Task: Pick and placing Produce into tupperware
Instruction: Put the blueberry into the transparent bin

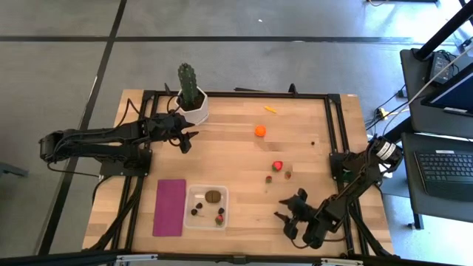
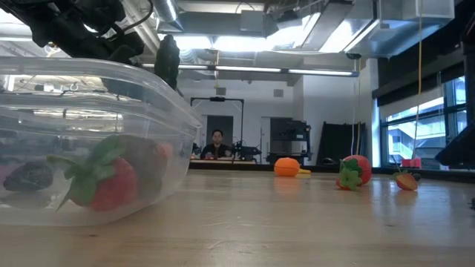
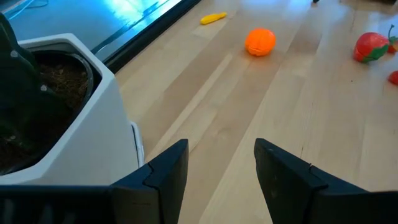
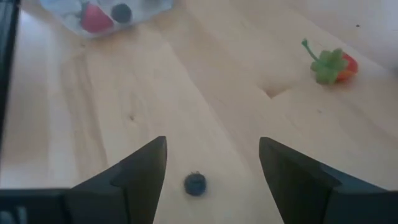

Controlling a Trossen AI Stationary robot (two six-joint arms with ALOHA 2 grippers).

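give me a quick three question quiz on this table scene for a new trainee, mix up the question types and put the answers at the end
1. True or false: the kiwi already lies inside the tupperware.
2. Multiple choice: what sits on the wood right in front of the right gripper? A) the orange B) a small dark berry C) the cactus
3. Fill in: the left gripper hovers beside the white pot of the ____, with the orange farther off.

Key: 1 true. 2 B. 3 cactus. Both grippers have their fingers open and hold nothing.
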